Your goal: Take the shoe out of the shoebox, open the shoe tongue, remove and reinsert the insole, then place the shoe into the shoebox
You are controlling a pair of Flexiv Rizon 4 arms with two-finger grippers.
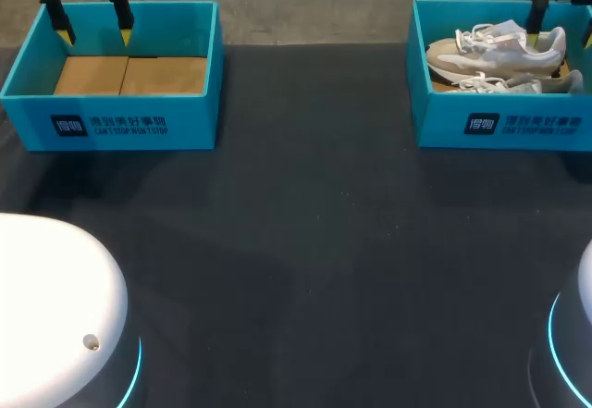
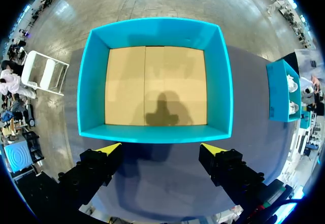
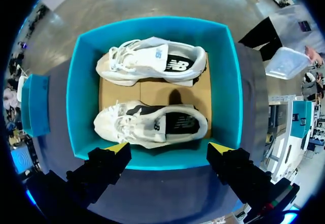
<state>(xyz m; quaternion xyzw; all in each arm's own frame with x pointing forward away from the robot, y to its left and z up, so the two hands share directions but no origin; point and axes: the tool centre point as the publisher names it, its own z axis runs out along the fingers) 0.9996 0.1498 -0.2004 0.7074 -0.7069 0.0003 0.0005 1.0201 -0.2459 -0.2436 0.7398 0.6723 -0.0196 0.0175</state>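
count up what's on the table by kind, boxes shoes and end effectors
shoeboxes: 2 (empty shoebox, shoebox with shoes)
shoes: 2 (far shoe, near shoe), both white, lying in the same box
end effectors: 2 (left end effector, right end effector), both open, holding nothing
total: 6

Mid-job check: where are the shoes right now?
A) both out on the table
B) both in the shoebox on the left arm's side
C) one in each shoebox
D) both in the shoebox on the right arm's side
D: the right shoebox holds one shoe and a second shoe side by side, while the left shoebox shows only its cardboard floor.
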